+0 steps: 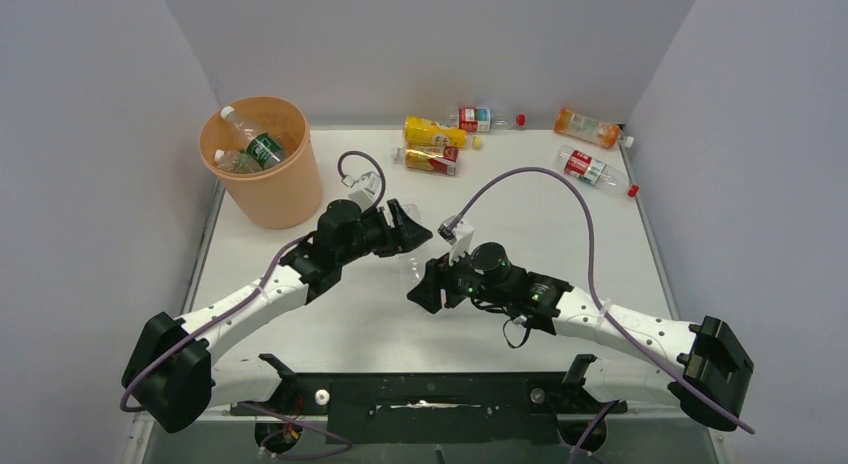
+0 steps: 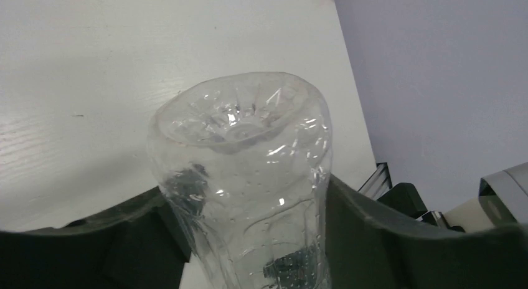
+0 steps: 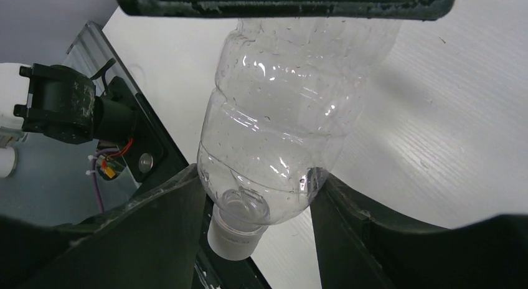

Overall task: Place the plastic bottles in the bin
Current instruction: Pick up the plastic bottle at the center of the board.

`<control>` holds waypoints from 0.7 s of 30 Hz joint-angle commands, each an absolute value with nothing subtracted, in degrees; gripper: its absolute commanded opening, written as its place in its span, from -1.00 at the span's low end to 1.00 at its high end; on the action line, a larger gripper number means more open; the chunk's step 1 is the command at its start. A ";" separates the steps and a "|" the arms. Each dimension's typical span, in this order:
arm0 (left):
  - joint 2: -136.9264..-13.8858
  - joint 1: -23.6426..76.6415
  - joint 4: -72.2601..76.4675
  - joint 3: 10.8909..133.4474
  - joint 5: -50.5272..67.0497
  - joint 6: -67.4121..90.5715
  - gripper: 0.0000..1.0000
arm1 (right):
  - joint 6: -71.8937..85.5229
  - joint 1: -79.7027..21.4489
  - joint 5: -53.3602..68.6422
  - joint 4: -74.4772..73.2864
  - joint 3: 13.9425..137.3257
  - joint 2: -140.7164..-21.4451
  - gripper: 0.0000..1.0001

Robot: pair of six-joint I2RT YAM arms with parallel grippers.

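A clear unlabelled plastic bottle [image 2: 240,152] with a white cap [image 3: 235,239] hangs between both grippers above the table's middle. My left gripper [image 2: 246,189] is shut on its body, with the ribbed base sticking out past the fingers. My right gripper [image 3: 258,177] is shut on its shoulder just above the cap. In the top view the left gripper [image 1: 410,234] and the right gripper [image 1: 425,282] face each other, and the bottle [image 1: 414,260] barely shows. The peach-orange bin [image 1: 270,194] stands at the far left and holds bottles, one green-labelled [image 1: 264,147].
Several bottles lie along the far edge: a yellow one [image 1: 434,134], a red-and-yellow one [image 1: 430,160], a red-labelled clear one [image 1: 482,117], an orange one [image 1: 588,127] and a red-labelled one [image 1: 595,169]. Grey walls close in three sides.
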State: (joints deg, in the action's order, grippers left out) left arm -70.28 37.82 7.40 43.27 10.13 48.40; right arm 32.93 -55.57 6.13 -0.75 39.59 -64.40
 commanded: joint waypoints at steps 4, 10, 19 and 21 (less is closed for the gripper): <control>-69.44 38.22 6.70 47.99 8.47 45.99 -0.16 | 31.47 -56.05 3.72 -0.22 42.72 -63.66 0.21; -70.24 37.70 2.46 52.13 7.21 42.74 -0.17 | 32.04 -56.36 2.32 -1.96 42.76 -62.39 0.81; -73.42 27.69 -4.49 64.42 9.77 35.93 -0.17 | 33.28 -57.55 -0.53 -5.06 40.94 -57.23 0.96; -74.31 24.49 -6.16 68.20 10.01 34.16 -0.17 | 33.52 -57.64 -1.00 -5.78 40.43 -56.28 0.96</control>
